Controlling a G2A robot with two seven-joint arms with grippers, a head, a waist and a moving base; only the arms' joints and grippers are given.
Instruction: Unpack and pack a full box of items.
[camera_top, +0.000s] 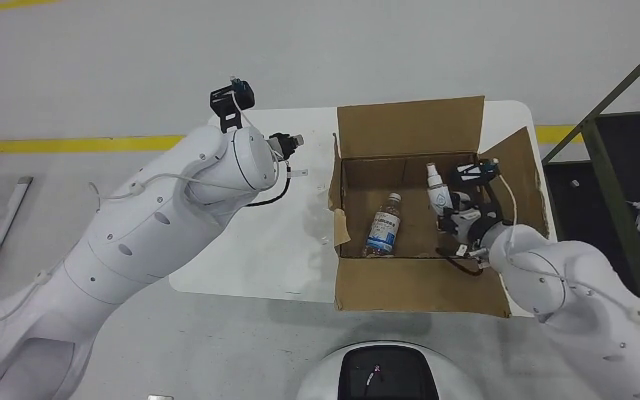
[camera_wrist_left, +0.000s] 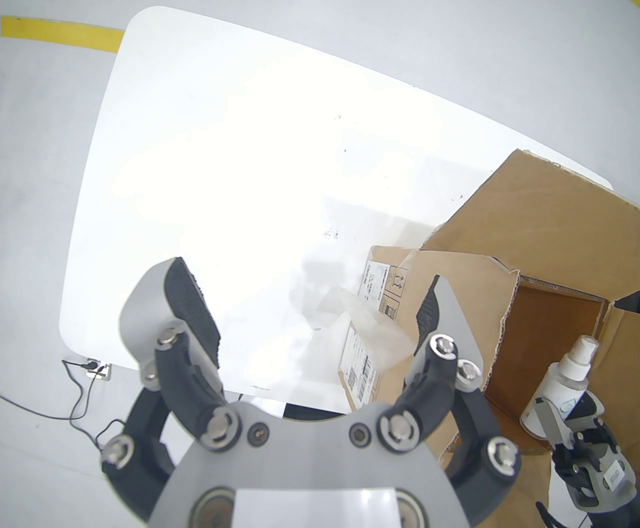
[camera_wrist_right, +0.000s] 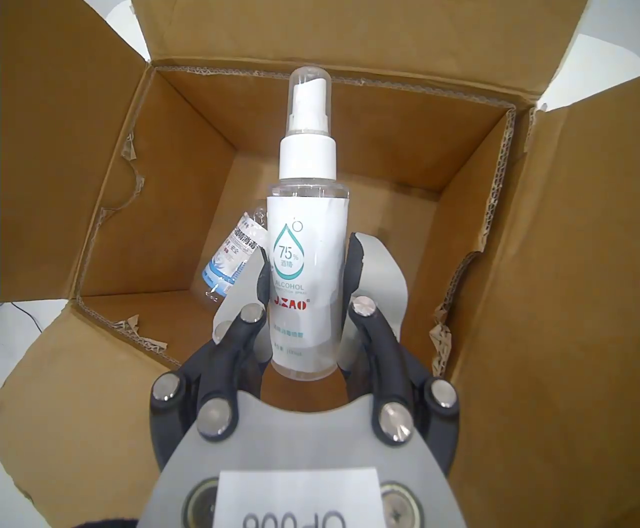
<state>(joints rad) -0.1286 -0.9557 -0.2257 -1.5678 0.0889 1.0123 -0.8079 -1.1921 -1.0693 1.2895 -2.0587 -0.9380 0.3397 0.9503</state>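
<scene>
White, round-cornered table (camera_top: 255, 255) carries your open brown cardboard box (camera_top: 410, 128), flaps spread. At its right half the right gripper (camera_wrist_right: 308, 255) is clamped on the lower body of the white-labelled clear spray bottle (camera_wrist_right: 307, 260); you cannot tell whether its base touches the floor. A clear plastic bottle with a blue label (camera_wrist_right: 235, 250) lies inside, to the left of the spray bottle. Your left gripper (camera_wrist_left: 305, 295) hangs wide open and empty over the table, beside the box
</scene>
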